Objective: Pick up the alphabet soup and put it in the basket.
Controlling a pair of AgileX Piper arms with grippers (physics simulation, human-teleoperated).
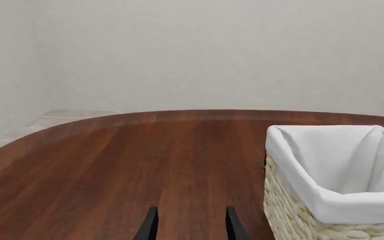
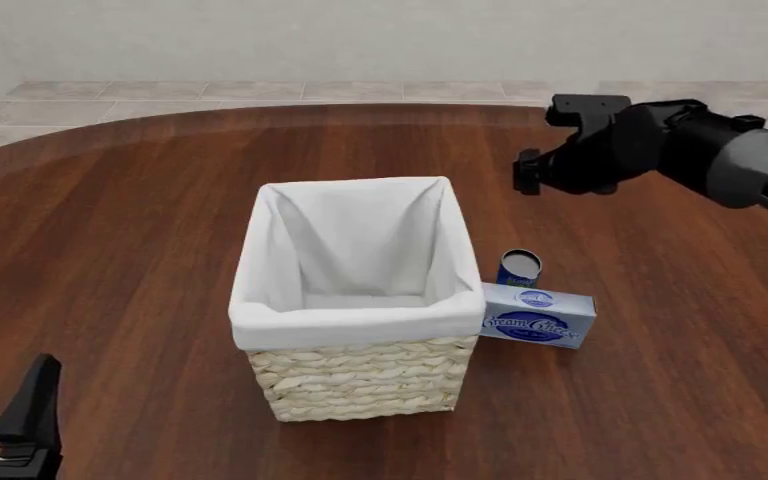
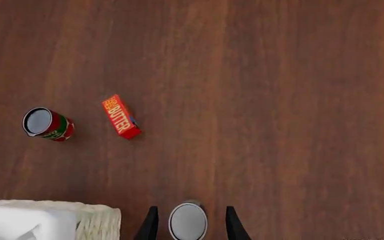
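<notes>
The alphabet soup [image 2: 519, 266] is a small blue can with a grey top, standing upright just right of the basket [image 2: 357, 385] and behind a cream cheese box. My right gripper [image 2: 534, 178] hangs open in the air beyond and above the can, not touching it. In the right wrist view the can's grey top [image 3: 188, 222] shows between the open fingers [image 3: 150, 225], well below them. My left gripper [image 1: 191, 210] is open and empty, low at the near left of the table [image 2: 31, 415], with the basket [image 1: 292, 220] off to its side.
A blue-and-white cream cheese box [image 2: 538, 317] lies against the basket's right side, in front of the soup can. A red butter box [image 3: 120, 116] and a red-and-green can [image 3: 47, 124] lie on the table beyond it. The basket's corner [image 3: 98, 220] is close to the soup can.
</notes>
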